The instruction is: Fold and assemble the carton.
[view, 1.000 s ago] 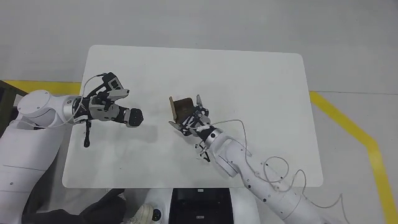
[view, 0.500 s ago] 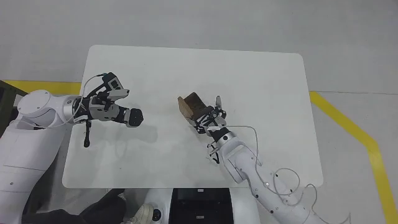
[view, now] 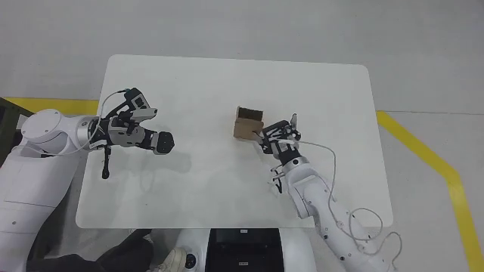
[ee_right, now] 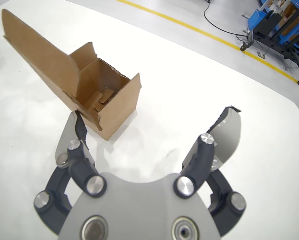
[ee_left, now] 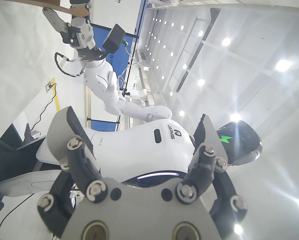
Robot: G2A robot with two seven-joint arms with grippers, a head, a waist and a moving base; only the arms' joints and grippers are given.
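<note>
Carton: the brown carton [view: 248,123] stands on the white surface [view: 189,83], a little right of the middle of the top view, with its open mouth facing up
Carton body: the walls are squared up; in the right wrist view the bottom flaps [ee_right: 100,99] look hooked into one another, so the base seems to be closed
Carton top: the long lid flap [ee_right: 39,51] stands up and leans outward, and a short side flap [ee_right: 83,53] is raised beside it; nothing is folded over the mouth
Right gripper: the right gripper [view: 278,134] sits just right of the carton in the top view, spread wide with nothing clamped; one fingertip [ee_right: 72,131] is at the carton's near corner, touching it or just beside it, I cannot tell which
Left gripper: the left gripper [view: 162,142] hangs at the left middle of the top view, well apart from the carton, spread wide and empty
Done, as judged: the tube is erected, the base is locked, and the carton is set upright on its base
Left to do, as judged: fold the short flaps inward, bring the lid flap down over them, and tuck its edge into the front wall
Progress: roughly past halfway, with only the top closure outstanding
Risk: the carton is light and unheld, so a push on a flap could slide or tip it unless the other gripper braces a wall
</note>
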